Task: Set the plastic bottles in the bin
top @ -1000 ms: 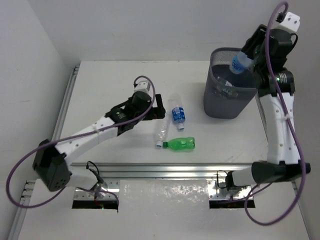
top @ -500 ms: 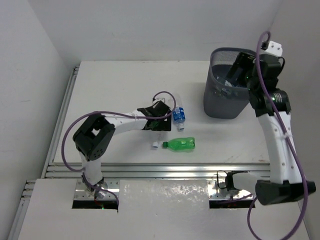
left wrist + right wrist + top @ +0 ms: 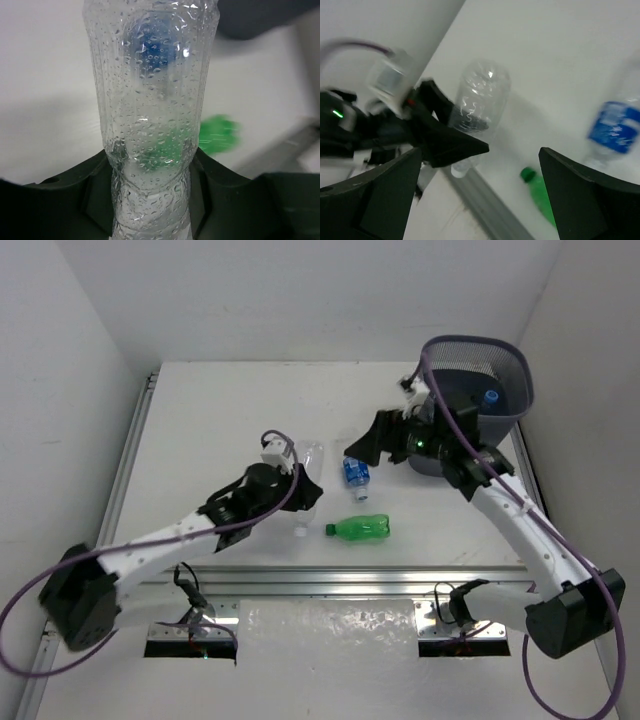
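My left gripper is shut on the neck end of a clear wet plastic bottle. A blue-labelled bottle and a bright green bottle lie on the table just right of it. The dark mesh bin stands at the back right, and a blue-capped bottle shows inside. My right gripper hangs open and empty above the blue-labelled bottle, left of the bin.
A metal rail runs along the table's near edge. White walls close in on the left, back and right. The right arm's forearm crosses in front of the bin.
The left gripper closed on the clear bottle and lifted it off the table. The right gripper let a bottle go into the bin, opened wide, and swung left and down towards the table.
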Action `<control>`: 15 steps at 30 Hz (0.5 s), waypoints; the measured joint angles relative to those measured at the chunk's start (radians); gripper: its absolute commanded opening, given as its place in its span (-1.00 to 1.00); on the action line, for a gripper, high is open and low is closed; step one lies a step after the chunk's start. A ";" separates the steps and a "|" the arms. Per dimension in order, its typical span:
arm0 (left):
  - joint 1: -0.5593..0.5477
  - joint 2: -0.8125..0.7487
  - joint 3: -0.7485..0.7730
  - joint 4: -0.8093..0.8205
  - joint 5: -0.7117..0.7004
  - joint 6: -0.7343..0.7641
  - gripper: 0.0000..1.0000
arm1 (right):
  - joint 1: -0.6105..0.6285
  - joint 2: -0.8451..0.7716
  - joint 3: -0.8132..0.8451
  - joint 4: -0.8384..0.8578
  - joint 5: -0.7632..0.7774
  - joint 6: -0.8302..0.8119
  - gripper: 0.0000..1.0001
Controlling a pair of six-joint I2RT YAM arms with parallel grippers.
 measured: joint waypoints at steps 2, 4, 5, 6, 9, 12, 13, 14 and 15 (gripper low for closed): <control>-0.003 -0.151 -0.060 0.177 0.174 0.050 -1.00 | 0.048 0.004 -0.078 0.073 -0.100 0.034 0.98; -0.005 -0.229 -0.087 0.344 0.325 0.076 -1.00 | 0.092 0.005 -0.116 0.148 -0.170 0.061 0.98; -0.005 -0.248 -0.094 0.403 0.382 0.082 -1.00 | 0.115 0.005 -0.124 0.189 -0.197 0.072 0.98; -0.005 -0.262 -0.101 0.463 0.444 0.084 -1.00 | 0.136 0.005 -0.127 0.232 -0.223 0.081 0.98; -0.005 -0.261 -0.107 0.548 0.561 0.080 -1.00 | 0.190 0.005 -0.127 0.335 -0.279 0.103 0.96; -0.005 -0.245 -0.106 0.584 0.628 0.071 -0.19 | 0.226 0.003 -0.130 0.404 -0.299 0.106 -0.62; -0.005 -0.243 -0.103 0.592 0.646 0.071 0.28 | 0.229 0.003 -0.132 0.408 -0.291 0.112 -1.00; -0.005 -0.244 -0.095 0.587 0.646 0.074 0.88 | 0.227 0.000 -0.133 0.408 -0.279 0.118 -1.00; -0.006 -0.241 -0.088 0.578 0.643 0.067 0.99 | 0.230 -0.007 -0.133 0.401 -0.258 0.113 -1.00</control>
